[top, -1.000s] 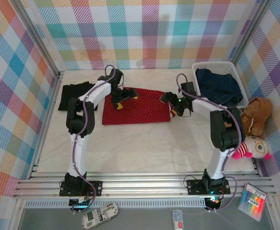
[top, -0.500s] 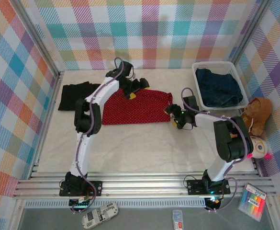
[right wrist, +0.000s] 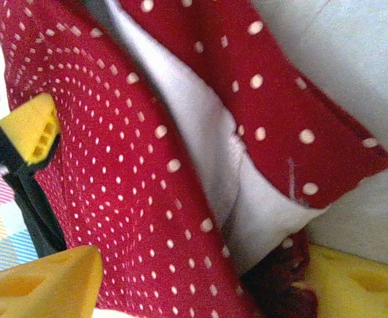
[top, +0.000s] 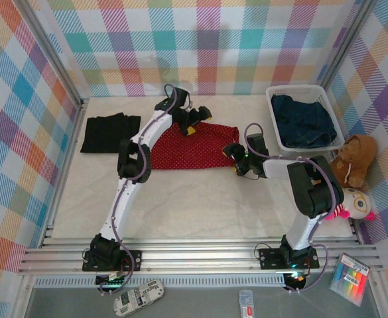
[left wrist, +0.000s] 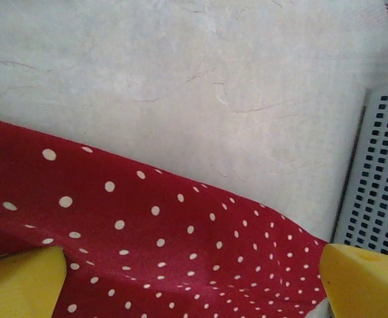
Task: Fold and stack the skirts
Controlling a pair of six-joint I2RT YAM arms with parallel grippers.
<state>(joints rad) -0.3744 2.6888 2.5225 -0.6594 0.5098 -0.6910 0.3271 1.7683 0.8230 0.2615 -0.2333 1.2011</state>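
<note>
A pale, veined table (top: 200, 199) sits within plaid walls (top: 207, 40). The red skirt (top: 194, 147), thin white-dotted cloth with a white lining, lies rumpled mid-table. The left tool (top: 195, 121) stands fingers apart over its far edge. The right tool (top: 235, 160) straddles its right corner; whether it is clamped there I cannot tell.

Bright, even overhead light, soft shadows; right wrist close-up of red skirt (right wrist: 147, 199) slightly blurred.
</note>
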